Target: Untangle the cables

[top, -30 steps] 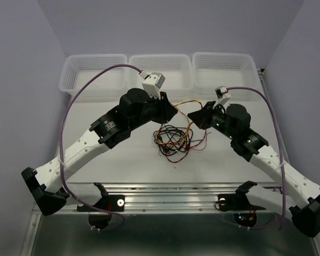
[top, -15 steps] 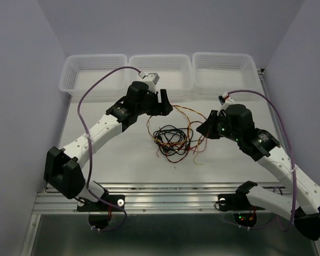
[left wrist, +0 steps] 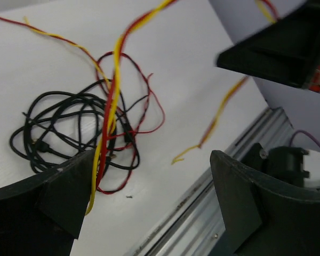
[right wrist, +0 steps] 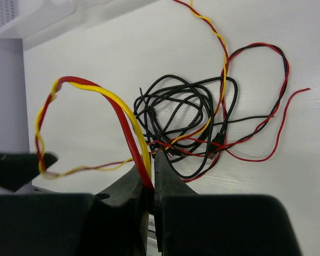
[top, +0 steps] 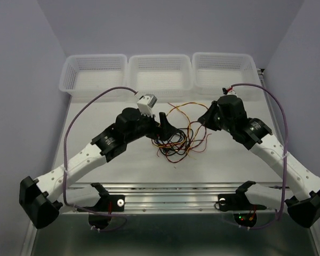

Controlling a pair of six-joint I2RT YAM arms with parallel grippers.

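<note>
The cables (top: 177,140) lie in a tangle of thin black, red and red-yellow strands mid-table. My right gripper (top: 205,119) is shut on a red-and-yellow cable (right wrist: 129,122), which loops up and left from its jaws (right wrist: 152,184); the black coil (right wrist: 184,104) lies just beyond it. My left gripper (top: 166,127) hovers at the tangle's left edge, open wide, with nothing between its fingers (left wrist: 149,197). In the left wrist view a slack red-yellow strand (left wrist: 114,80) crosses above the black coil (left wrist: 58,128) and runs past the left finger (left wrist: 58,202).
Three white baskets (top: 93,72) (top: 160,69) (top: 224,66) stand in a row along the back edge. A metal rail (top: 170,194) borders the table's near edge. Thick purple cables (top: 80,114) arc off both arms.
My left gripper has opened wide, and the left arm has swung from the back down to the tangle's left side. The right gripper keeps its hold and has shifted slightly right.
</note>
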